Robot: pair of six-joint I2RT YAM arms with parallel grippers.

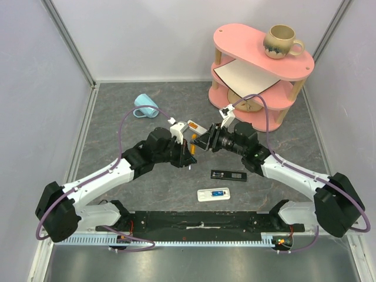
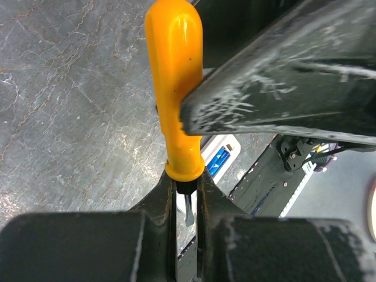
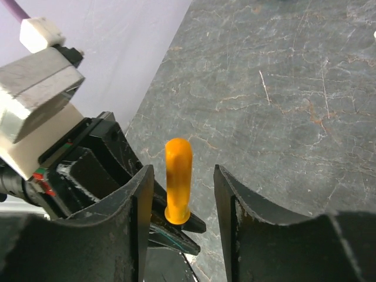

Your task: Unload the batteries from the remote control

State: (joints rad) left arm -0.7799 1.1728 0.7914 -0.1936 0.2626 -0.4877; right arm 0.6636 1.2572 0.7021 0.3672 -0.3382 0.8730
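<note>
Nearest the bases, remote [image 1: 213,194] lies open, blue battery [image 1: 217,192] still in its bay; black remote [image 1: 229,175] just beyond. Mid-table, left gripper [image 2: 187,194] clamps screwdriver [image 2: 174,88] just below its orange handle; right gripper [image 3: 182,176] spread wide around the handle, not touching. Blue mug [image 1: 145,106] and pink shelf [image 1: 258,53] farther back.

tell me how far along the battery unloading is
Early. Done: the white remote looks opened, its back facing up. In hand: the left claw is shut on the orange screwdriver just below the handle, and the right claw is open around the handle, not gripping. Left: a blue battery sits in the remote, so the unloading itself is not yet done.
</note>
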